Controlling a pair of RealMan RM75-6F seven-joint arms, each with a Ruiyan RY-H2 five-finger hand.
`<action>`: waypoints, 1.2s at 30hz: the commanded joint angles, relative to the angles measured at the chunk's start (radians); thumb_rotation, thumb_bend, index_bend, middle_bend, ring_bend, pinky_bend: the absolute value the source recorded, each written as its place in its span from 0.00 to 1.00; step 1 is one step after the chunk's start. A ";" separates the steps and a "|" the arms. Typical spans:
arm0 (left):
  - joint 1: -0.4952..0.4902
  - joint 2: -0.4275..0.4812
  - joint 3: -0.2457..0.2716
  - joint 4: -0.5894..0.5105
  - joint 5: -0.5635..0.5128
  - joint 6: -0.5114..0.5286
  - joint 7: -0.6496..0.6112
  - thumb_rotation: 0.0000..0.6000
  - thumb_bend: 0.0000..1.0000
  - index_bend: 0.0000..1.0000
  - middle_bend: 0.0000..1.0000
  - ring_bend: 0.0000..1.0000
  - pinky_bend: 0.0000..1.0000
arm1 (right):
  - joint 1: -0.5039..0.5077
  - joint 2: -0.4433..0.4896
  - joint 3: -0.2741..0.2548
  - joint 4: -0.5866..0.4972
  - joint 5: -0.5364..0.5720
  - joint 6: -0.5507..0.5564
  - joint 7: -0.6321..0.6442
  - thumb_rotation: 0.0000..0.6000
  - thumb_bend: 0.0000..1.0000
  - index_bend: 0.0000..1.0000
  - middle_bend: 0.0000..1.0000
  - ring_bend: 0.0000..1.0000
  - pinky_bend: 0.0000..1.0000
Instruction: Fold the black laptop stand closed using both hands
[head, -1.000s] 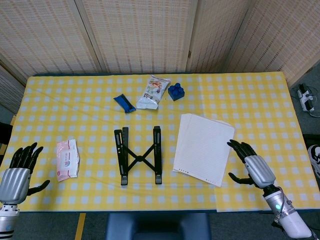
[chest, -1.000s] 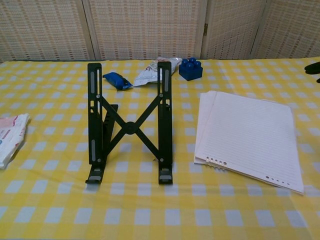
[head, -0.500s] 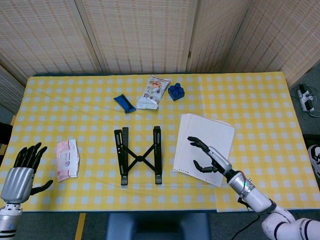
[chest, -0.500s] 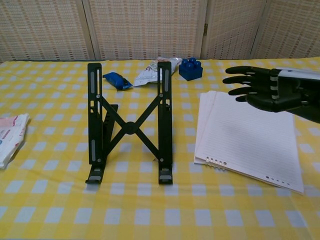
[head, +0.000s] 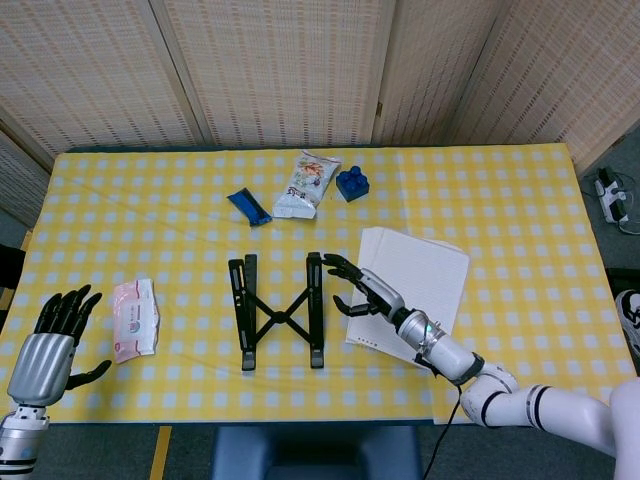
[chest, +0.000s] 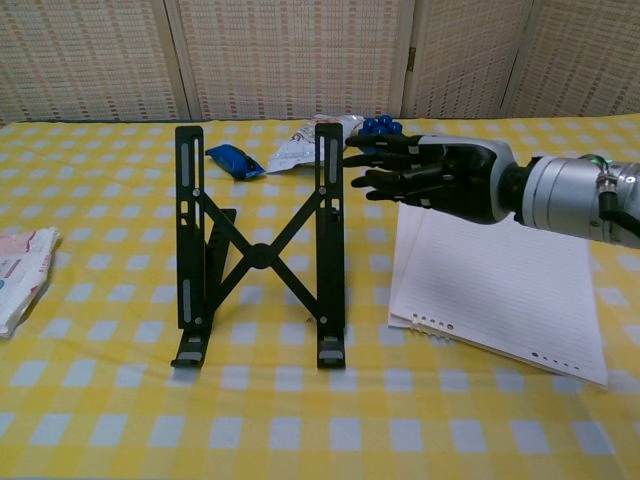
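Laptop stand (head: 277, 312), one only and black, stands unfolded at the middle of the desk (head: 520, 200), toward its front edge, on the yellow-and-white checked cloth. Its two long rails run front to back and are joined by an X-shaped cross brace; in the chest view the stand (chest: 260, 250) tilts up from its front feet, and a shorter support leg shows behind the left rail.

Two hands are in view. The right hand (head: 360, 290) reaches in from the right with its fingers spread and extended, holding nothing; its fingertips (chest: 362, 145) are just beside the upper part of the stand's right rail, and neither view settles whether they touch it. The left hand (head: 50, 340) is at the front left corner of the desk, well apart from the stand, fingers straight and apart, holding nothing.

One stack of lined, hole-punched paper (head: 415, 285) lies flat to the right of the stand, partly under the right arm. One pink-and-white tissue packet (head: 134, 318) lies to the left, between the stand and the left hand. Toward the back of the desk sit three small things in a loose row: one blue wrapped bar (head: 248, 206), one white snack bag (head: 306, 184) and one blue building block (head: 350, 183).
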 joint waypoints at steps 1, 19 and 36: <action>-0.002 0.001 0.000 -0.004 0.000 -0.002 0.003 1.00 0.18 0.12 0.06 0.01 0.00 | 0.035 -0.032 0.023 0.038 0.018 -0.039 0.038 1.00 0.57 0.00 0.15 0.13 0.00; -0.028 0.008 0.011 -0.022 0.026 -0.034 -0.022 1.00 0.18 0.14 0.10 0.03 0.00 | 0.136 -0.052 -0.121 0.149 -0.298 0.113 0.419 1.00 0.58 0.03 0.28 0.25 0.01; -0.219 -0.017 0.016 0.004 0.061 -0.287 -0.453 1.00 0.18 0.14 0.10 0.08 0.02 | 0.124 0.076 -0.302 -0.011 -0.442 0.382 0.320 1.00 0.58 0.03 0.28 0.26 0.02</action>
